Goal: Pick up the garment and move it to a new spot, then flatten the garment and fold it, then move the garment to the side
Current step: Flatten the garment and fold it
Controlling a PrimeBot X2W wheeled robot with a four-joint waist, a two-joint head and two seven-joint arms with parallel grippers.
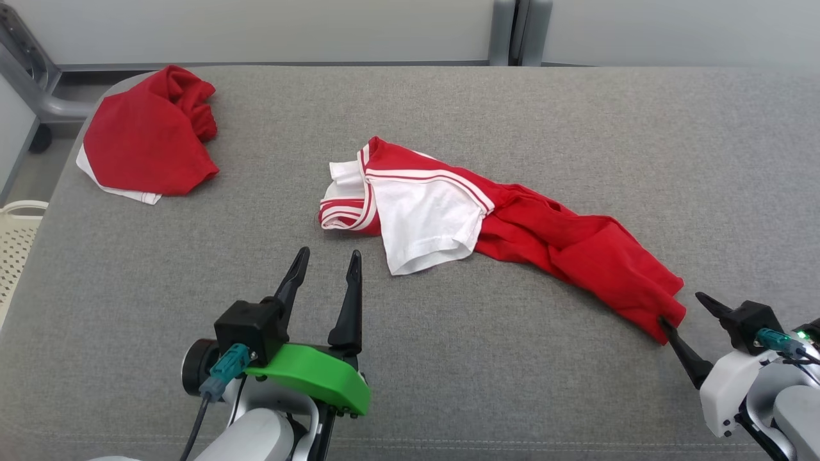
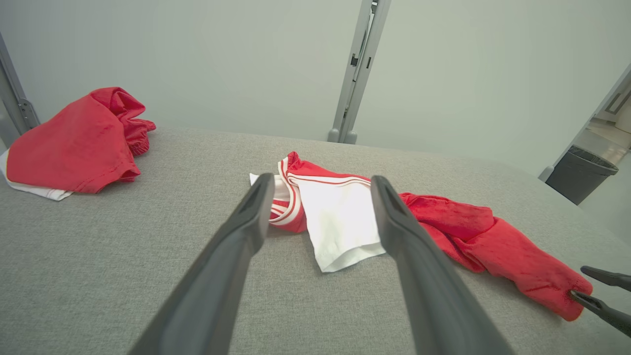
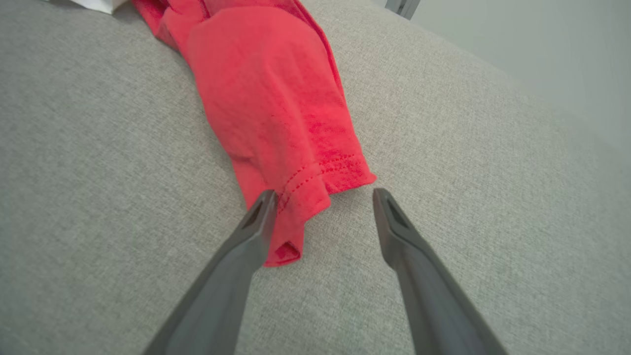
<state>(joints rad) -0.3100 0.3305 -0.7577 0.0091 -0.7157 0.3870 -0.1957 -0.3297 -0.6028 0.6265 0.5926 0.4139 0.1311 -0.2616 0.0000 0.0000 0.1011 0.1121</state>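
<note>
A red and white garment [image 1: 500, 224] lies stretched across the middle of the grey table [image 1: 448, 371], its white sleeve and striped collar at the left, its red hem at the lower right. My right gripper [image 1: 684, 309] stands open at that hem; in the right wrist view the gripper [image 3: 323, 197] has the hem corner [image 3: 305, 197] lying loose beside its left finger. My left gripper [image 1: 327, 256] hovers open near the front, short of the white sleeve [image 2: 340, 222]; the left wrist view shows this gripper [image 2: 320, 182] with nothing between its fingers.
A second red garment [image 1: 150, 134] lies crumpled at the table's far left corner. A white basket [image 1: 16, 243] stands off the left edge. A grey frame post [image 1: 512, 32] rises behind the table, and a dark bin [image 2: 579, 172] stands beyond its right side.
</note>
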